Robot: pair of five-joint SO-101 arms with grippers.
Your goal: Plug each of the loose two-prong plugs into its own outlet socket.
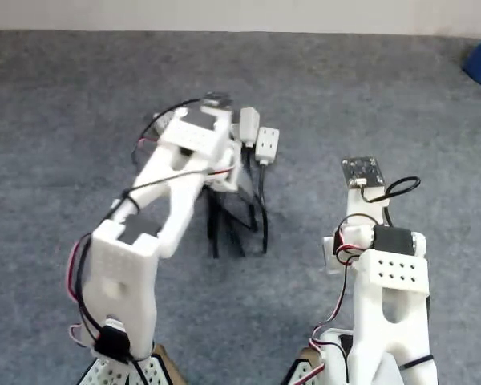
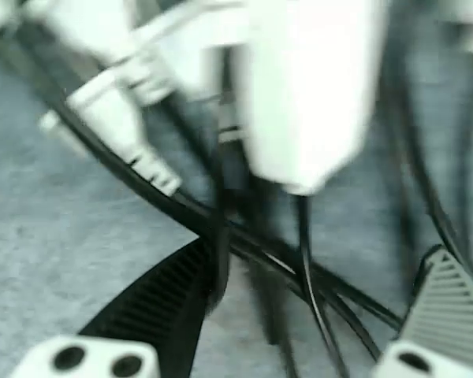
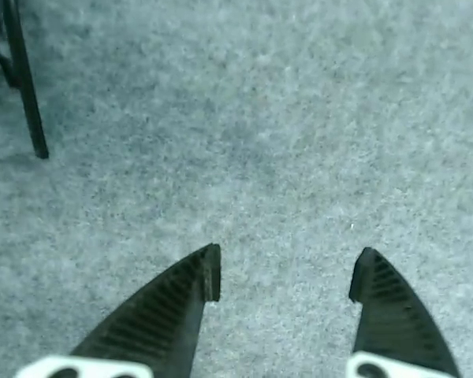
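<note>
Left pincer (image 2: 323, 260) hangs spread over the tangle of black cords (image 2: 173, 206), gripping nothing. A white plug (image 2: 114, 110) and a larger white body (image 2: 299, 87) — plug or socket, I cannot tell — lie just beyond its tips. Right pincer (image 3: 290, 260) is spread too, above bare grey carpet (image 3: 299, 118), well apart from the cluster. A pick-up seems in hand: next the left must close on a plug's body, not its cord, then line prongs with a socket.
</note>
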